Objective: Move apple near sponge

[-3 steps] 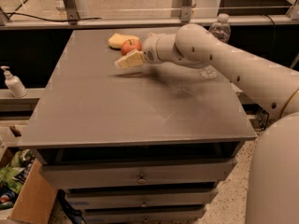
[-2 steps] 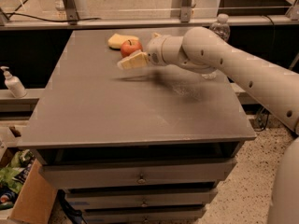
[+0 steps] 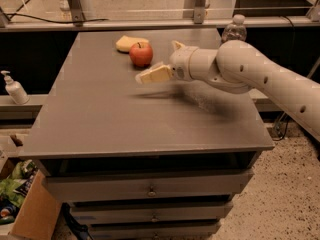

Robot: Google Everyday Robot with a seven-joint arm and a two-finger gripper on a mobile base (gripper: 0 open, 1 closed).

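Observation:
The red-orange apple (image 3: 141, 54) stands on the grey table (image 3: 110, 119) at its far middle. It is right beside the pale yellow sponge (image 3: 130, 43), which lies just behind and to the left of it. My gripper (image 3: 158, 61) is just right of the apple and a little above the table. It is open and holds nothing. One cream finger (image 3: 154, 75) points left below the apple, and the other (image 3: 177, 45) sticks up behind. The white arm reaches in from the right.
A clear water bottle (image 3: 234, 29) stands at the table's far right corner, behind the arm. A soap dispenser (image 3: 13, 88) is on a low ledge to the left. Drawers (image 3: 150, 190) sit under the table, with a cardboard box (image 3: 27, 219) at lower left.
The gripper has pulled back to the right and toward the front. The apple now stands free beside the sponge.

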